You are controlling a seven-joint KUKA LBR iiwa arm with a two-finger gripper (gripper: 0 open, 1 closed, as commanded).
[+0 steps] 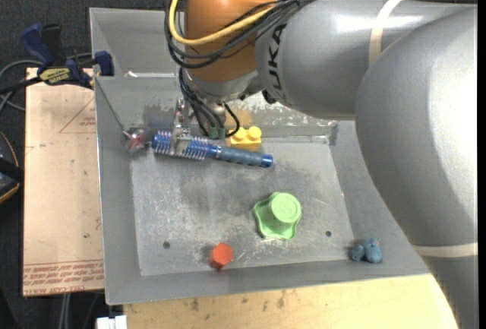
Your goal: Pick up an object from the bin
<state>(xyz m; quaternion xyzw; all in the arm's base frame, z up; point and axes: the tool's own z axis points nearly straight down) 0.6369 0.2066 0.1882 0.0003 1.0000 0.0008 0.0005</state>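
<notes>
Nearby: blue brush [209, 150], yellow block [245, 137].

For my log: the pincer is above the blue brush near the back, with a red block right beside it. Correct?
Not quite: the block beside the blue brush is yellow, not red. The camera view shows it; the pincer is above the brush near the back.

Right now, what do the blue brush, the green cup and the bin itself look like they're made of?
Blue brush: likely plastic, glossy handle, ribbed bristle section. Green cup: probably moulded plastic, even matte colour, soft rounded edges. Bin: grey metal, dull and scuffed, with pale scratch marks across the floor.
</notes>
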